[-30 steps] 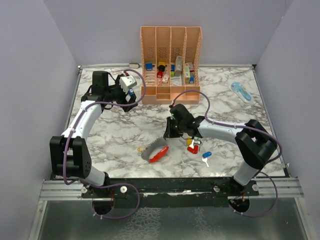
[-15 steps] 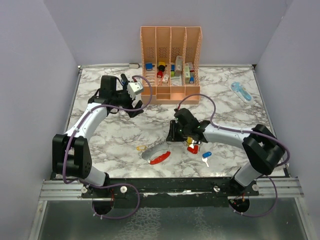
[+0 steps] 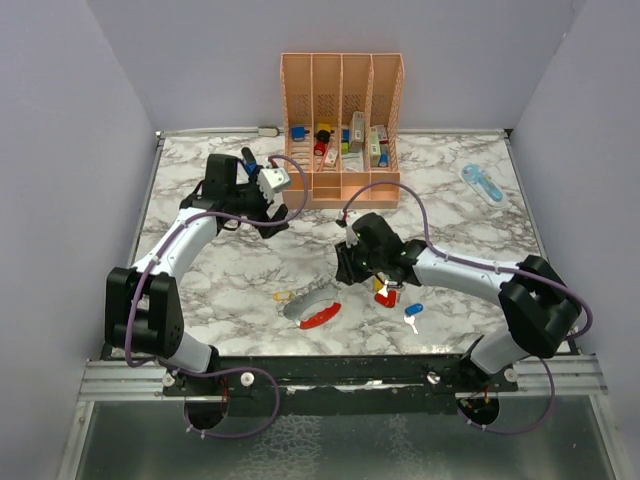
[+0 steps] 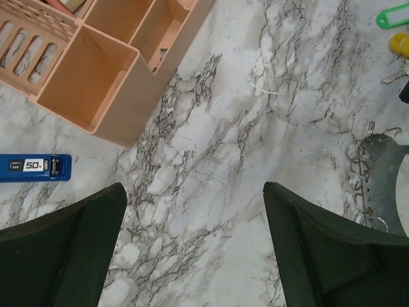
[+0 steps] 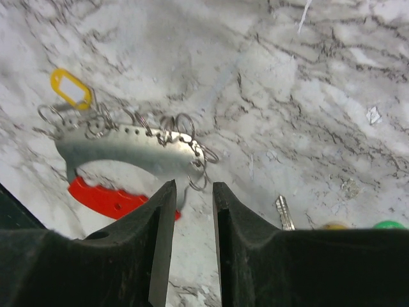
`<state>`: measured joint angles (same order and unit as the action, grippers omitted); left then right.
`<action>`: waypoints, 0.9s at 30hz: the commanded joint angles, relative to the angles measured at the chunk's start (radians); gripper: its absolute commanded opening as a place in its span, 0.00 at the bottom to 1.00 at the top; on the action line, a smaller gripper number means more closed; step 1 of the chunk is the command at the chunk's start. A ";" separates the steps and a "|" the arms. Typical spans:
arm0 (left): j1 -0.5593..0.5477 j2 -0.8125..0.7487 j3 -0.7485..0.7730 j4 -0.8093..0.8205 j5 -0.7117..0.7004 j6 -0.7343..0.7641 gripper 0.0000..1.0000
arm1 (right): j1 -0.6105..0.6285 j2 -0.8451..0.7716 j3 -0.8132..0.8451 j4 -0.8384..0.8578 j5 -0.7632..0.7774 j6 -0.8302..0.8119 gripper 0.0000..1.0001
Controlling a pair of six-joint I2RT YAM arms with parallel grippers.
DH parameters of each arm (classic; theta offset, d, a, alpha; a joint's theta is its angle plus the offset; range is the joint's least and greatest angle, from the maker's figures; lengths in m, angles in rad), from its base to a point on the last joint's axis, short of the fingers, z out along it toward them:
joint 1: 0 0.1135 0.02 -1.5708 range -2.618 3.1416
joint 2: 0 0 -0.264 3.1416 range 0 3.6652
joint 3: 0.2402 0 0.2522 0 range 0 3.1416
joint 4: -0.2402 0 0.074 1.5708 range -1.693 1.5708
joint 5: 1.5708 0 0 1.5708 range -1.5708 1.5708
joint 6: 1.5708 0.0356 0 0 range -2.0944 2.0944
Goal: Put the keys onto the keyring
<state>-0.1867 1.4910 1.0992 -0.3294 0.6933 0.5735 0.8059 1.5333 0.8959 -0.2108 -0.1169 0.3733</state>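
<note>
The keyring (image 3: 303, 306) lies at the front middle of the table. It is a curved silvery plate (image 5: 128, 146) hung with several small wire rings, a red grip (image 5: 102, 197) and a yellow tag (image 5: 70, 87). My right gripper (image 3: 346, 270) hovers just right of it, jaws a narrow gap apart with nothing between them (image 5: 193, 185); one small ring hangs on the plate just ahead of the tips. Loose keys (image 3: 384, 296) with red, yellow, blue and green heads lie right of that gripper. My left gripper (image 3: 268, 212) hangs wide open (image 4: 195, 192) over bare marble near the rack.
The orange slotted rack (image 3: 342, 130) stands at the back middle with small items in its slots. A blue box marked 50 (image 4: 35, 167) lies beside its corner (image 4: 102, 121). A pale-blue gadget (image 3: 482, 182) rests at the back right. Side walls close in the table.
My right jaws have parted from shut to a narrow gap. The left arm has swung right, toward the rack's front corner. The keyring has turned and shifted slightly.
</note>
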 commanded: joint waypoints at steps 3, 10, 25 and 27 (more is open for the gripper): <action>-0.006 -0.027 -0.008 0.007 0.004 -0.005 0.91 | 0.018 -0.010 -0.062 0.014 -0.059 -0.172 0.30; -0.021 -0.030 -0.006 -0.010 0.018 0.005 0.91 | 0.044 0.035 -0.058 0.056 -0.040 -0.217 0.30; -0.036 -0.055 -0.018 -0.012 -0.003 0.016 0.91 | 0.068 0.118 -0.055 0.107 0.002 -0.224 0.02; -0.037 -0.062 -0.021 -0.011 -0.004 0.017 0.91 | 0.068 0.120 -0.051 0.103 0.011 -0.220 0.01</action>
<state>-0.2184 1.4689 1.0943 -0.3305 0.6914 0.5819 0.8661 1.6363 0.8345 -0.1448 -0.1432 0.1497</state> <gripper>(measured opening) 0.915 0.038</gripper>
